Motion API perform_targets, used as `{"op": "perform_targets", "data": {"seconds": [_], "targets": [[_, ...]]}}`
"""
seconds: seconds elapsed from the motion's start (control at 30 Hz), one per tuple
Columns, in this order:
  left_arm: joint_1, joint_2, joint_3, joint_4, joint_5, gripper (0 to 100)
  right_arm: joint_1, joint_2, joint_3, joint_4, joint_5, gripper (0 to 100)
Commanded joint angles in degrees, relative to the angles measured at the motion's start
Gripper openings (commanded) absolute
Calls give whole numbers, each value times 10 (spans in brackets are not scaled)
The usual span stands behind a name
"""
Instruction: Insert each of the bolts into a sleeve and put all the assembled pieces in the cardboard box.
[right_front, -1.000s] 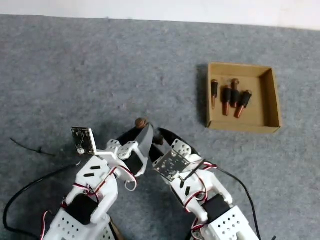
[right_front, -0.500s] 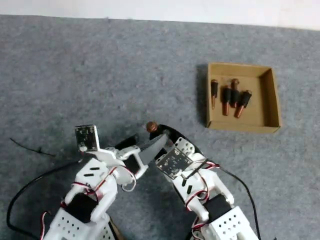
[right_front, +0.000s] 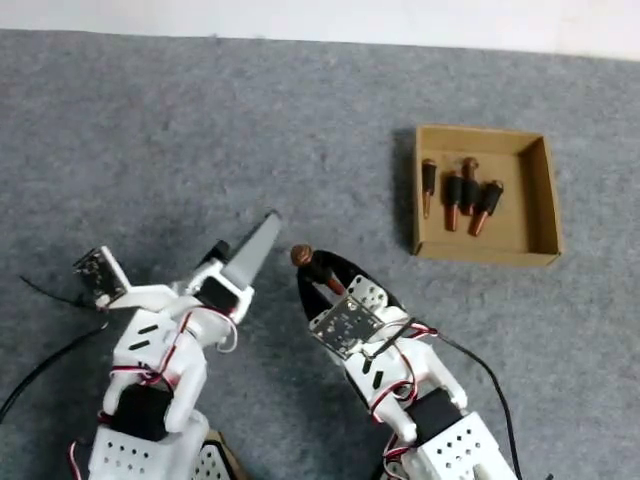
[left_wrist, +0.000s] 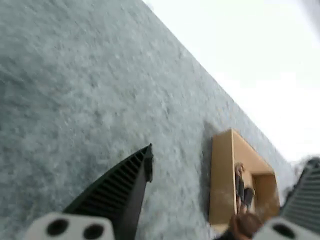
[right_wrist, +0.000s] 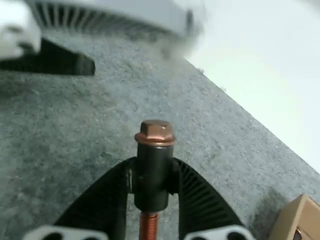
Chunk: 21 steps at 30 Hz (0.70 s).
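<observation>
Sleeved bolt (right_front: 308, 262) clamped in the right claw (right_wrist: 152, 175); left claw (right_front: 243, 233) spread apart nearby; four assembled pieces (right_front: 452, 200) lie in the cardboard box (right_front: 482, 131).

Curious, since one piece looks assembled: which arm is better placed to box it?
Right: its gripper holds the sleeved bolt and sits nearer the cardboard box; the left gripper is empty.

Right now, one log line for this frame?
left gripper: open, empty | right gripper: shut on assembly, short of box | box: pieces inside | next: likely carry assembly to box
</observation>
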Motion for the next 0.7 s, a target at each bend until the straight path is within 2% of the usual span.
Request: {"op": "perform_targets", "data": {"seconds": [0.0, 0.2, 0.3, 0.47, 0.5, 0.57, 0.67], "targets": [[-29, -7, -1, -4, 4, 404, 7, -10, 88, -6, 4, 5], [-56, -6, 73, -123, 0, 382, 107, -11, 88, -62, 3, 5], [-77, -6, 73, -133, 0, 274, 155, -8, 88, -87, -1, 5], [-81, -6, 73, -133, 0, 19, 199, -10, 87, -104, -75, 5], [-81, -6, 73, -133, -1, 0, 209, -10, 85, -121, -81, 5], [-81, -6, 73, -131, -1, 33, 228, -6, 65, -135, -82, 5], [-82, -6, 73, -130, -1, 8, 262, -4, 21, -114, -82, 6]]}}
